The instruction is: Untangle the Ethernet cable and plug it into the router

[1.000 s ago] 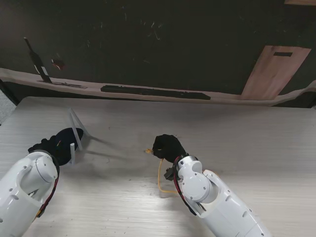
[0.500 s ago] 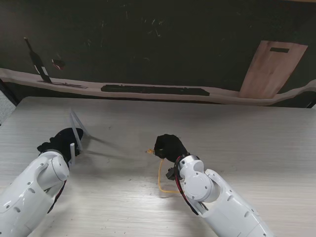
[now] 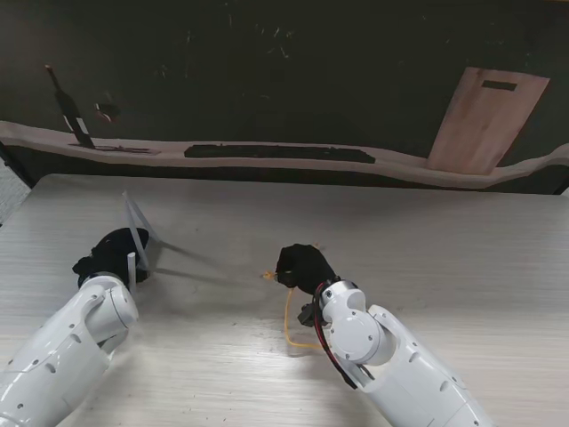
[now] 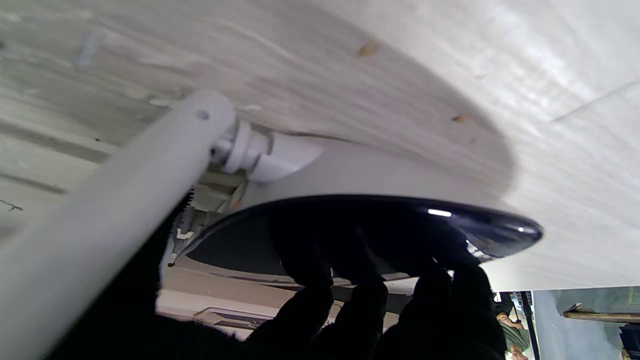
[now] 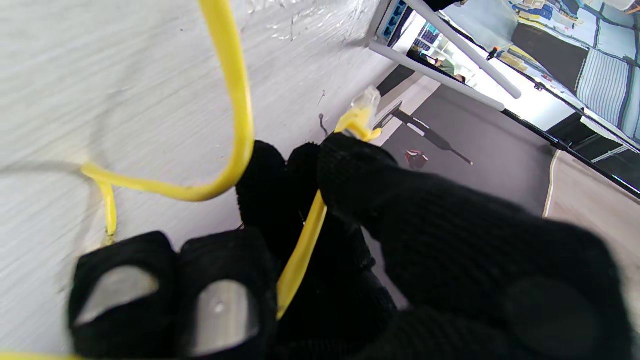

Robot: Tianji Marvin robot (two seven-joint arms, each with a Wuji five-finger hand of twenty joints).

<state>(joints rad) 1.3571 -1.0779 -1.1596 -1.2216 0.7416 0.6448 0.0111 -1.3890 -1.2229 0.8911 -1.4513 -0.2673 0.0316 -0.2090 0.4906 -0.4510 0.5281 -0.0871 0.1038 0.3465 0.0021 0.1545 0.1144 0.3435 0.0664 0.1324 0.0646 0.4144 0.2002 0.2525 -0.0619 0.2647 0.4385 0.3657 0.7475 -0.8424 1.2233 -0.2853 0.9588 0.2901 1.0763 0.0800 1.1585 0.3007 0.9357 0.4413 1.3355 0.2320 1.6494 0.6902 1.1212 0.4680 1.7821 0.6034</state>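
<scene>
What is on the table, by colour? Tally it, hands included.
Yellow: 1, the Ethernet cable
White: 1, the router
Black: 2, the gloved left hand and right hand
Total: 4

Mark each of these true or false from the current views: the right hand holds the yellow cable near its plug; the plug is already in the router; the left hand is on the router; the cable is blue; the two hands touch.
1. The right hand holds the yellow cable near its plug. True.
2. The plug is already in the router. False: it is clear of the router, in the right hand.
3. The left hand is on the router. True.
4. The cable is blue. False: it is yellow.
5. The two hands touch. False: bare table lies between them.
</scene>
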